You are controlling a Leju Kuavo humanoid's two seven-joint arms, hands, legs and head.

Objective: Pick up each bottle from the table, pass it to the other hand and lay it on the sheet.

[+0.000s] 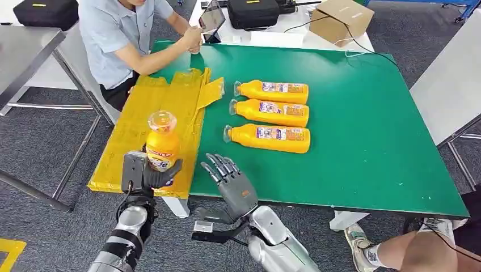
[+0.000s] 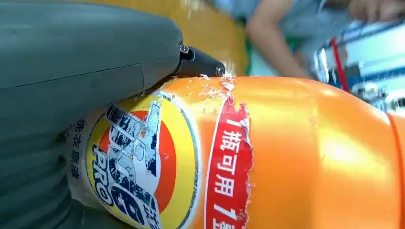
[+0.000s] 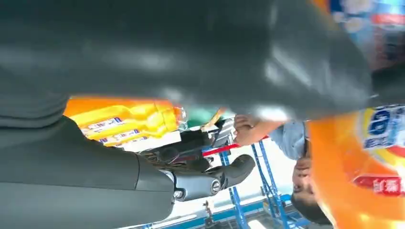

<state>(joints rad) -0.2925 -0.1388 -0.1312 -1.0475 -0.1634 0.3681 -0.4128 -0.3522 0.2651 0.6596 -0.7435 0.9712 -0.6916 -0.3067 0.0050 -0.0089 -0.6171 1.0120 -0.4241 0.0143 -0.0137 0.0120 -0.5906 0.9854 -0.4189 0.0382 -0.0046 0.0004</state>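
In the head view, the left hand (image 1: 148, 174) grips an upright orange bottle (image 1: 161, 141) above the yellow sheet (image 1: 139, 113). The right hand (image 1: 231, 180) hovers beside it, fingers spread, holding nothing. Three bottles (image 1: 271, 110) lie on the green table (image 1: 368, 130).

The left wrist view shows the bottle's label against the thumb (image 2: 90, 52).

The right wrist view shows the bottle (image 3: 358, 181) near that hand's thumb (image 3: 210, 181), apart.

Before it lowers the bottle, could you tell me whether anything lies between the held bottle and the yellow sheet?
Nothing visible does. The left hand holds the bottle upright directly over the yellow sheet, whose surface beneath looks bare.
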